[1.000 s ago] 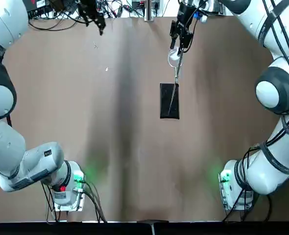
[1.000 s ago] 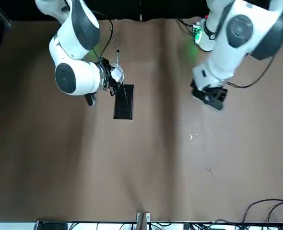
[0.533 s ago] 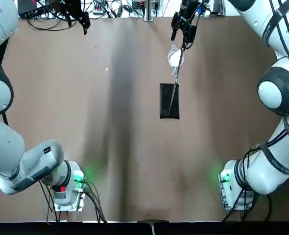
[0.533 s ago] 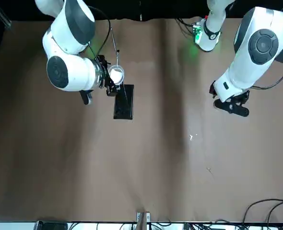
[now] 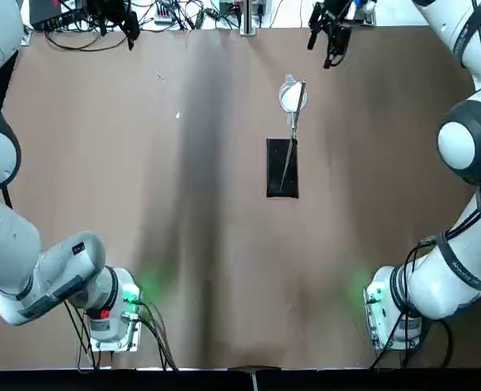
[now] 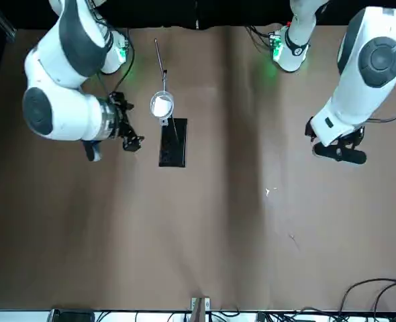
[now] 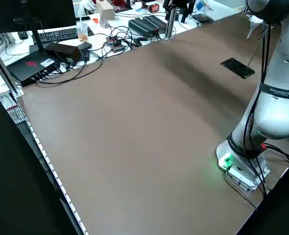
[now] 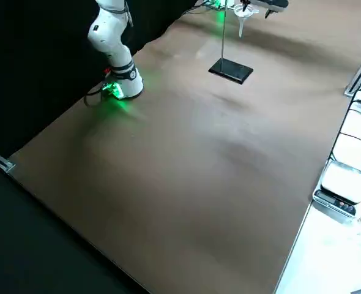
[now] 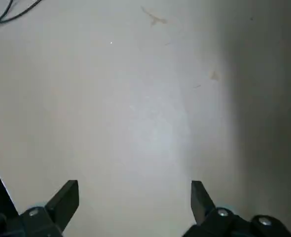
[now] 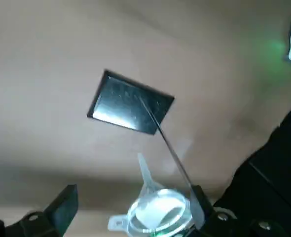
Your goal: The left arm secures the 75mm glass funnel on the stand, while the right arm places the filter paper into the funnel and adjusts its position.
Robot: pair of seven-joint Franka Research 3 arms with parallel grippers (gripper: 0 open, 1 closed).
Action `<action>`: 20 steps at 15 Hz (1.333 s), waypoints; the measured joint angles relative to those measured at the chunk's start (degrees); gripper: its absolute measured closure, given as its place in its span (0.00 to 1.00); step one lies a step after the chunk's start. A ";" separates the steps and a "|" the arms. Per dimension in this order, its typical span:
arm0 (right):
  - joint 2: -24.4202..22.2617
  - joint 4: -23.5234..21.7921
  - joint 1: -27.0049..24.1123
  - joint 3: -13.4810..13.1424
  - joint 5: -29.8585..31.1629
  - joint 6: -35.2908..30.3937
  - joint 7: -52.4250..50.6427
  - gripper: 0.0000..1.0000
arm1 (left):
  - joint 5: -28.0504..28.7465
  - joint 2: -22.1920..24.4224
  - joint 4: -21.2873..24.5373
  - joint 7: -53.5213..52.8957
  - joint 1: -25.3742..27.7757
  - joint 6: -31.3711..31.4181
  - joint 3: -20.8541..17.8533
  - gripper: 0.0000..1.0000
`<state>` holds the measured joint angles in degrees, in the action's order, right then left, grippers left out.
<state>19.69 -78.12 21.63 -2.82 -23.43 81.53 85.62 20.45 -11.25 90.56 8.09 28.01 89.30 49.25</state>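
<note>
My right black two-fingered end effector (image 10: 138, 210) gapes wide, holding nothing, just beside the clear glass funnel (image 10: 159, 213) with white filter paper (image 10: 155, 211) inside, near the bench's (image 5: 224, 244) far edge.

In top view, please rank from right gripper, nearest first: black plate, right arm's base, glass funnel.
From the right gripper, near the far edge:
1. Glass funnel, to its left.
2. Black plate, left, nearer the robot.
3. Right arm's base, near edge.

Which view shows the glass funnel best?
The right wrist view: the funnel appears large, with rim, stem and white paper visible. Top and front views show it small from above; the right side view shows its stem hanging down.
</note>
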 joint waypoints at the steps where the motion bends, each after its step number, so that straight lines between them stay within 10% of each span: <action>1: 0.00 0.00 -0.87 -0.08 1.43 0.00 -2.33 0.00 | -0.05 0.01 -0.49 1.43 0.01 -0.89 0.00 0.00; 4: -0.04 0.00 -3.45 -0.25 5.79 0.00 -10.56 0.00 | -0.65 0.47 -1.34 3.30 -1.57 -3.77 -2.12 0.00; 13: -1.24 0.16 -14.74 -0.50 11.91 -0.02 -37.12 0.00 | -17.93 9.02 -2.28 3.87 -24.07 -6.28 -35.08 0.00; 20: -1.95 0.12 -17.15 -0.41 19.55 -1.94 -54.55 0.00 | -18.30 10.45 -1.91 4.05 -24.29 -6.66 -36.48 0.00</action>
<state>17.74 -78.00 4.47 -3.23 -3.88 79.59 31.07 2.14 -0.81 88.65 12.14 3.72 82.64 12.77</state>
